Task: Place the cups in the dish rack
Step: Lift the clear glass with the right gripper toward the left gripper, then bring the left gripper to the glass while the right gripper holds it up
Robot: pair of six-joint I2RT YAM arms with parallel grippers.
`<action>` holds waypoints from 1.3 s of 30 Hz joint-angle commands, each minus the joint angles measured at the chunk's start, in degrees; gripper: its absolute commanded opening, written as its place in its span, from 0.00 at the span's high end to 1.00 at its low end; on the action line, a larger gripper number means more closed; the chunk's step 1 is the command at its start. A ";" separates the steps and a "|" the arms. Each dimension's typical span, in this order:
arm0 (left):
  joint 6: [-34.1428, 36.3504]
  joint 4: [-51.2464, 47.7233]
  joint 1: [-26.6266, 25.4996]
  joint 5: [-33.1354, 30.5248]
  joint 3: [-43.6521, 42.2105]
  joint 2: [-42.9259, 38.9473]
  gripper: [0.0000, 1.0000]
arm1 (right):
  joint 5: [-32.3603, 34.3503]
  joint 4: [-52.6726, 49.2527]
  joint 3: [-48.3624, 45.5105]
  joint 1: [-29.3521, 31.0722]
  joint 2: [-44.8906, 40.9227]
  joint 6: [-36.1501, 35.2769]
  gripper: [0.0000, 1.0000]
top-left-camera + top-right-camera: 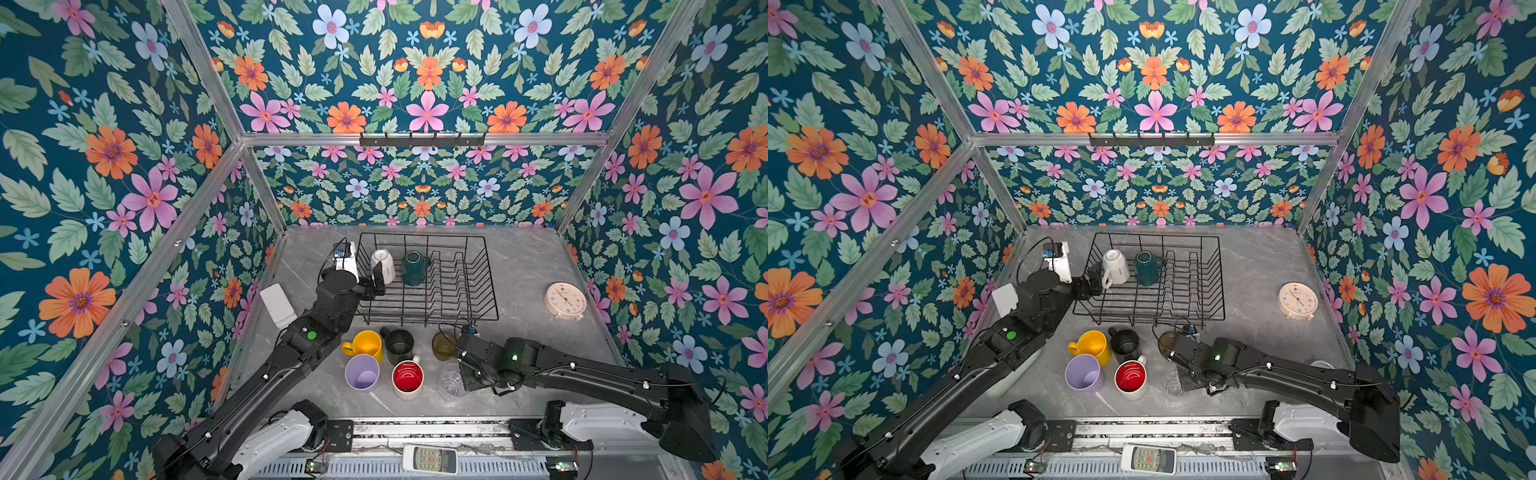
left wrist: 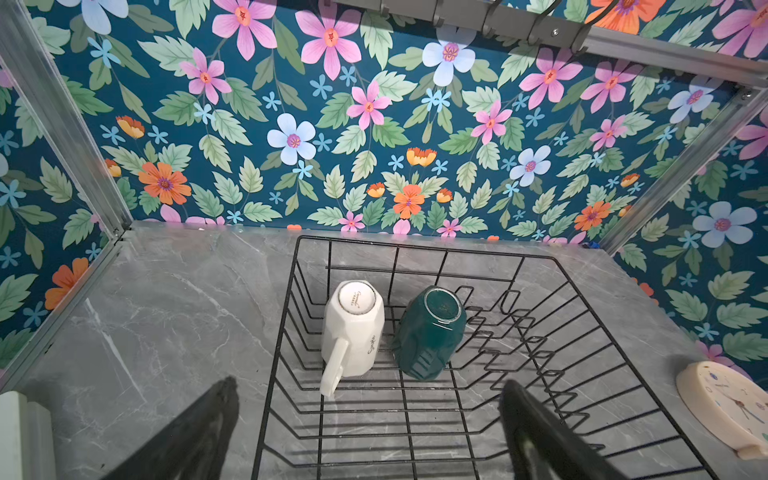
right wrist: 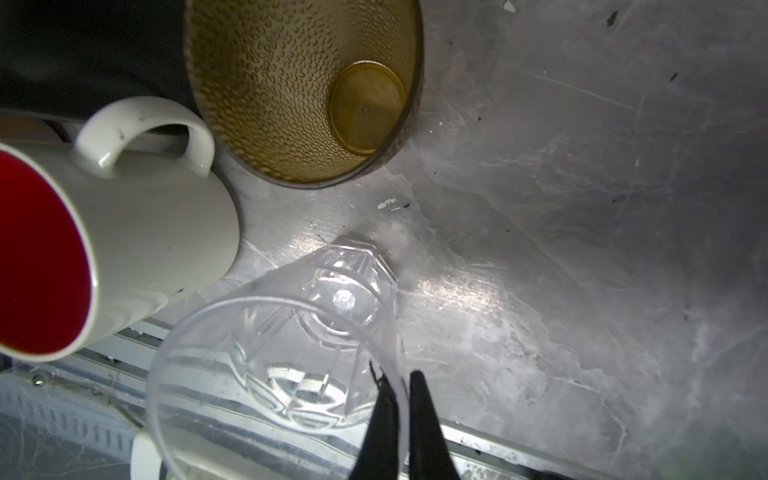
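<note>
Nearest the front edge, the clear glass (image 3: 266, 374) is standing mouth up on the table (image 1: 540, 270). The red-lined mug (image 1: 407, 376) is sitting just to its left and the lilac tumbler (image 1: 361, 372) beyond that. Behind them the yellow mug (image 1: 365, 345), black mug (image 1: 398, 345) and amber tumbler (image 1: 442, 345) are sitting in a row, mouths up. Farther back the rack (image 1: 457, 286) is holding two mugs bottoms up: a white mug (image 1: 382, 264) at its left and a green mug (image 1: 413, 268) just beside it.

The right gripper (image 3: 397, 372) is pinching the clear glass's rim, one finger inside and one outside. The red-lined mug is crowding the glass on one side and the amber tumbler is standing close behind it. The left gripper (image 2: 370, 382) is hanging wide open, holding nothing, at the rack's near left corner. The white mug's handle is pointing toward it, near but apart.

A remote (image 1: 430, 459) is lying on the front rail and a white box (image 1: 277, 305) is sitting by the left wall. A clock (image 1: 565, 301) is sitting right of the rack, and a hook rail (image 1: 422, 139) is hanging on the back wall.
</note>
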 commanded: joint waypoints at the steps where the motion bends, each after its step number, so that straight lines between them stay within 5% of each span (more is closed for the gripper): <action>1: -0.42 2.05 0.03 0.32 -0.18 -0.23 0.00 | 0.48 -0.75 -0.03 0.05 -2.43 1.33 1.00; 8: 0.49 7.46 0.03 5.96 -2.58 -2.46 0.00 | 1.69 -5.43 0.47 -0.95 -12.82 3.08 1.00; 17: 1.29 16.61 0.43 26.81 -5.45 -3.82 0.00 | -13.03 2.89 -1.49 -14.81 -26.49 1.39 1.00; 21: 1.20 19.85 0.64 40.24 -6.05 -2.61 0.00 | -24.60 10.84 -3.79 -24.89 -28.92 1.46 1.00; 28: -1.14 28.18 0.74 64.68 -7.01 1.25 0.00 | -46.49 35.86 -13.43 -43.59 -29.65 12.71 1.00; 33: -1.38 31.07 0.74 71.91 -8.02 1.56 0.00 | -53.58 47.87 -15.73 -50.38 -27.91 18.86 1.00; 39: -1.35 31.44 0.82 76.51 -7.36 3.92 0.00 | -56.04 55.02 -13.95 -51.44 -25.44 21.50 1.00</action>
